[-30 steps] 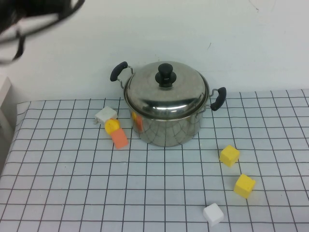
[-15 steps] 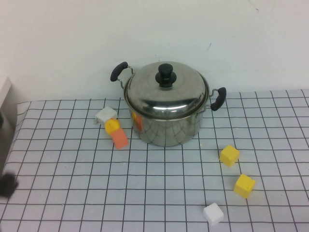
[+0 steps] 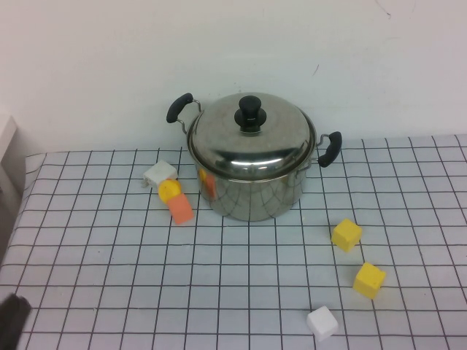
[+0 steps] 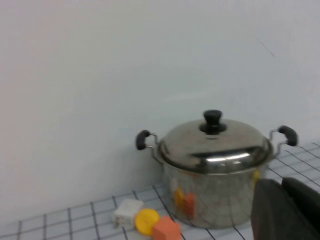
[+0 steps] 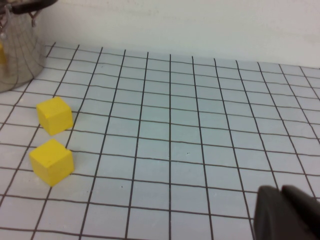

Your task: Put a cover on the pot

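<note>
1. You have the pot (image 3: 252,182) standing at the far middle of the gridded worktop (image 3: 241,284), close to the white wall, with the domed lid (image 3: 252,142) seated on its rim, black knob up.
2. Your left tool (image 3: 11,321) is well above the worktop's near edge, far out on the pot's left side. Its wrist camera faces the pot. It is shut.
3. Your right tool (image 5: 287,212) hovers low over the worktop on the pot's right side, near two yellow cubes (image 5: 52,152); it is shut too.
4. Beside the pot's left wall lie a white block (image 3: 159,173), a yellow disc (image 3: 169,191) and an orange block (image 3: 180,210), bunched together.
</note>
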### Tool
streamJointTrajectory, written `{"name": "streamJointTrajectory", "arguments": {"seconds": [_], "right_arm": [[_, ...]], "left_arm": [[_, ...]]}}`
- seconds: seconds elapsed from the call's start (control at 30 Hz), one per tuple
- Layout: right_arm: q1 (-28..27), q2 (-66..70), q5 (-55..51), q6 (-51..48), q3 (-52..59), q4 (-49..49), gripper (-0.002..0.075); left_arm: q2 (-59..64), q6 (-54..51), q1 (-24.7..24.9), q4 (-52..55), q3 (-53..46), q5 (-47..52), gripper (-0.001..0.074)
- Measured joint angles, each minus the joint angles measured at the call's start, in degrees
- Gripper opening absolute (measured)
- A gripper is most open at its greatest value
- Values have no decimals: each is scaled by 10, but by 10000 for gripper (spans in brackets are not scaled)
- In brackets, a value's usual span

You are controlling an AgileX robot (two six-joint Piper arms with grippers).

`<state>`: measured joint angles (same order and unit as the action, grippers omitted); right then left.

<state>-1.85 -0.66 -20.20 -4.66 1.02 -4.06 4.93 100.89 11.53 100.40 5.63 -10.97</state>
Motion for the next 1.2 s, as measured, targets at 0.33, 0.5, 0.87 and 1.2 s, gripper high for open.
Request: {"name": "streamJointTrajectory", "arguments": {"seconds": [0.33, 0.5, 0.87, 1.2], "right_arm": [[0, 0, 0, 0, 0, 0, 11], [0, 0, 0, 0, 0, 0, 11], [0, 0, 0, 0, 0, 0, 11], [0, 0, 0, 0, 0, 0, 11]], "left_arm": [[-8, 28, 0, -7, -44, -79, 0], [-8, 43, -7, -197, -50, 19, 0], [-38, -698, -36, -867, -52, 323, 0], [-56, -813, -42, -937, -62, 308, 0]]}}
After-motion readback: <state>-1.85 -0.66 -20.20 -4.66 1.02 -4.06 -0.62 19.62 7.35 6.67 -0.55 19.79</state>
